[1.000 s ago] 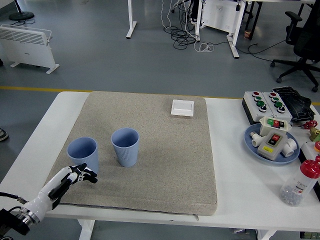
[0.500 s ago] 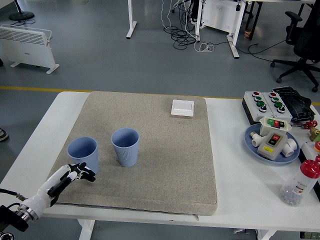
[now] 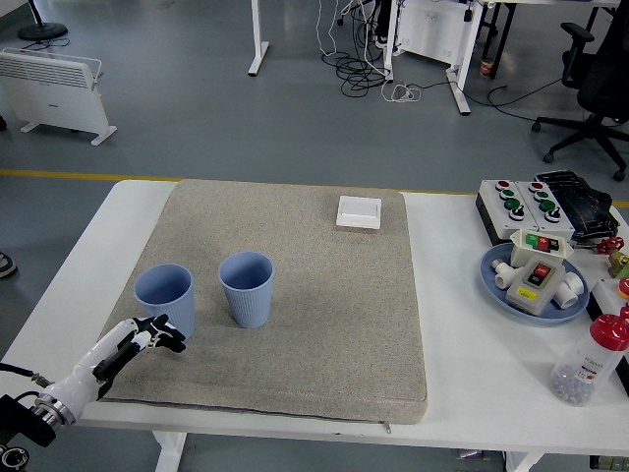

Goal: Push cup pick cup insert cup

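Cups [image 3: 165, 298] on beige mat [image 3: 324, 324], grey floor [image 3: 197, 108].

Grey floor [image 3: 197, 108], white heater [image 3: 49, 84], office chair [image 3: 600, 79].

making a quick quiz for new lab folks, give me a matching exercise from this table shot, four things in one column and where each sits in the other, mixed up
Things:
1. left blue cup
2. white switch plate
3. blue plate
4. red-capped bottle

Places:
A. on the bare white table, far right, near edge
B. far part of the beige mat
C. right of the mat, holding grey boxes and white fittings
D. near-left part of the mat, just beyond the left robot hand

Pairs: 1-D, 2-B, 3-C, 4-A
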